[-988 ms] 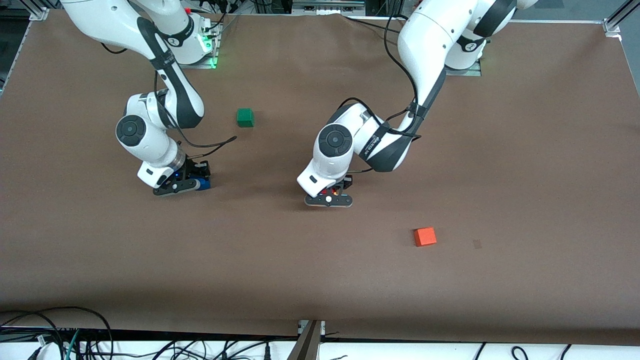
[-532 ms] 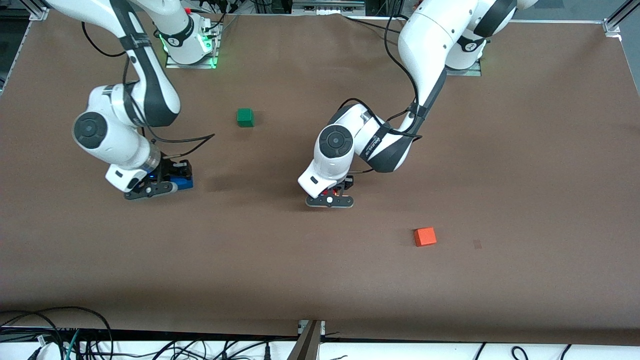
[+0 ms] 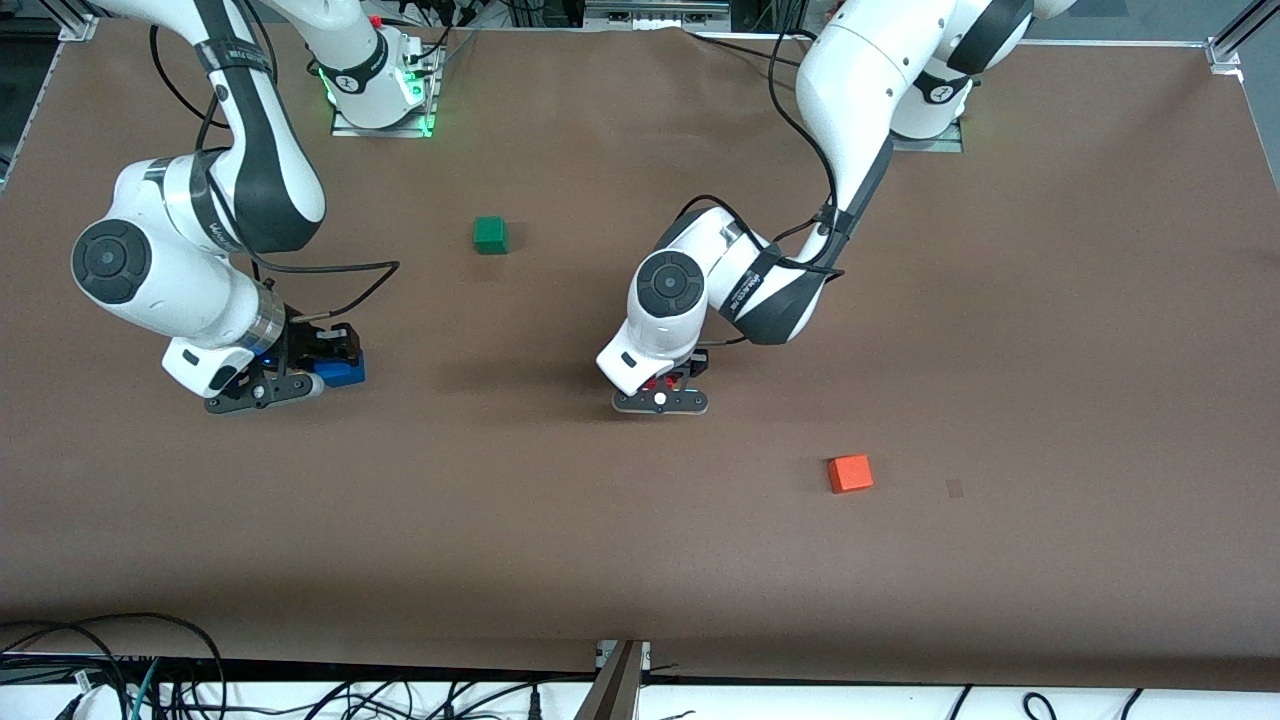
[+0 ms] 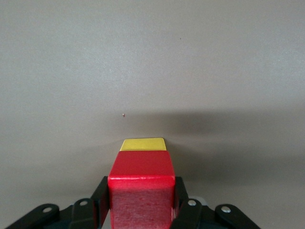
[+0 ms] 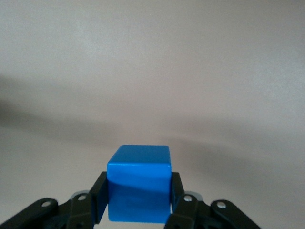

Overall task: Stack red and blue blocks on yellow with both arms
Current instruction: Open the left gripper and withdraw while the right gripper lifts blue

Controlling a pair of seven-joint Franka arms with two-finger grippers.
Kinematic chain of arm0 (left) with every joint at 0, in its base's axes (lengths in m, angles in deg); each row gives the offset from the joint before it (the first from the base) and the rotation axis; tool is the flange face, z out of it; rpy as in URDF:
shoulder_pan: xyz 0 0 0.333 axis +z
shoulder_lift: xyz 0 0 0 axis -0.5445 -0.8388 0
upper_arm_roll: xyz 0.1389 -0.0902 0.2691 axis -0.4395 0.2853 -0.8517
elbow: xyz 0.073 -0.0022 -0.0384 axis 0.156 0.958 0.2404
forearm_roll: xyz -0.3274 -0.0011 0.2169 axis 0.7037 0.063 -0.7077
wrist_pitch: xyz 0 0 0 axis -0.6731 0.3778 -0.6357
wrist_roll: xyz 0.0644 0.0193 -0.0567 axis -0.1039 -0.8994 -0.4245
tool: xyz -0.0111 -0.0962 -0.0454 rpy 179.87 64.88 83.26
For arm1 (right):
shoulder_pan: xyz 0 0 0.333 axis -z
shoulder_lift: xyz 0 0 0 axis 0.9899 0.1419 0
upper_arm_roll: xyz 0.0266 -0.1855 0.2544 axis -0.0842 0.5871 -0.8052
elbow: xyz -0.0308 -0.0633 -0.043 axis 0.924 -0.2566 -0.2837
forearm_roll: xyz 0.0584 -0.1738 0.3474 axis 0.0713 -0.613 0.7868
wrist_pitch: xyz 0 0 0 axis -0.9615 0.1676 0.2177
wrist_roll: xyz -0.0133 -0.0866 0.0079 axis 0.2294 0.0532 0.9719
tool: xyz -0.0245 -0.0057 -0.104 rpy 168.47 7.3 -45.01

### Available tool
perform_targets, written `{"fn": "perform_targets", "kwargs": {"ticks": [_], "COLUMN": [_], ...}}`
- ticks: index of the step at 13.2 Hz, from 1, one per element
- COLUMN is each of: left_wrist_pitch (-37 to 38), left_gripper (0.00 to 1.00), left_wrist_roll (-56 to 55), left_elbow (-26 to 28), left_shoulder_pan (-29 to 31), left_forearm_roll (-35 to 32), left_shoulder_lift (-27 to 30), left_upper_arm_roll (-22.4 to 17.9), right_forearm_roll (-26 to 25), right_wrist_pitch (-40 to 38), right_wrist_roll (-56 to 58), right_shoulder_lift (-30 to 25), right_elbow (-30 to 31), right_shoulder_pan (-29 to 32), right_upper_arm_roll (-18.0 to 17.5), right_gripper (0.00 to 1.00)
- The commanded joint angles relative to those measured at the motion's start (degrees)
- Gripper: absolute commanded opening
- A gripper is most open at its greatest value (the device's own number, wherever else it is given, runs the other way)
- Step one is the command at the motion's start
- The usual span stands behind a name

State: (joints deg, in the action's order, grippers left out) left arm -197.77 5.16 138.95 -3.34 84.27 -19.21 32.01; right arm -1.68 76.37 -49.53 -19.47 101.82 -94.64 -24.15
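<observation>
My left gripper (image 3: 662,392) is shut on the red block (image 4: 141,177), low over the table's middle. In the left wrist view the fingers (image 4: 101,191) press both its sides. The yellow cube (image 4: 142,144) shows just under the red block's edge, and I cannot tell if they touch. The yellow cube is hidden in the front view. My right gripper (image 3: 332,365) is shut on the blue block (image 3: 341,372), held above the table toward the right arm's end. The right wrist view shows the blue block (image 5: 139,190) between both fingers (image 5: 100,195).
A green cube (image 3: 490,234) sits on the brown table (image 3: 1000,330) between the two arms, nearer the bases. An orange cube (image 3: 850,473) lies nearer the front camera, toward the left arm's end. Cables run along the front edge.
My right arm has swung toward its own end of the table, carrying the blue block with it. My left gripper has stayed in place with the red block.
</observation>
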Motion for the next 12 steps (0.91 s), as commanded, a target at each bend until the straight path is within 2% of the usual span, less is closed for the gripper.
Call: {"fn": "perform_targets", "kwargs": {"ticks": [1, 4, 8, 10, 12], "left_wrist_pitch": [1.0, 4.5, 15.3, 20.7, 27.9], "left_gripper": [1.0, 1.0, 1.0, 1.0, 1.0], "left_wrist_roll": [-0.9, -0.6, 0.0, 0.2, 7.7], "left_elbow": [-1.5, -2.8, -11.4, -12.0, -11.5], "left_shoulder_pan": [-0.8, 0.1, 8.4, 12.8, 18.5], "left_forearm_roll": [0.0, 0.3, 0.4, 0.0, -0.1], "left_shoulder_lift": [-1.2, 0.0, 2.1, 6.9, 14.6], "left_upper_arm_roll": [-0.6, -0.7, -0.2, -0.3, -0.7], "right_forearm_roll": [0.4, 0.5, 0.5, 0.5, 0.5], "right_wrist_pitch": [-3.4, -4.4, -7.8, -9.2, -9.4], "right_wrist_roll": [0.1, -0.4, -7.0, -13.7, -22.0], "right_shoulder_lift": [1.4, 1.6, 3.0, 3.9, 5.6], "right_elbow": [-4.0, -5.3, -8.9, -11.3, -13.7], "right_shoulder_pan": [0.5, 0.2, -0.9, -4.1, -8.8], "right_upper_arm_roll": [-0.3, -0.3, -1.5, -1.9, -1.9], "right_gripper": [0.52, 0.52, 0.52, 0.52, 0.52]}}
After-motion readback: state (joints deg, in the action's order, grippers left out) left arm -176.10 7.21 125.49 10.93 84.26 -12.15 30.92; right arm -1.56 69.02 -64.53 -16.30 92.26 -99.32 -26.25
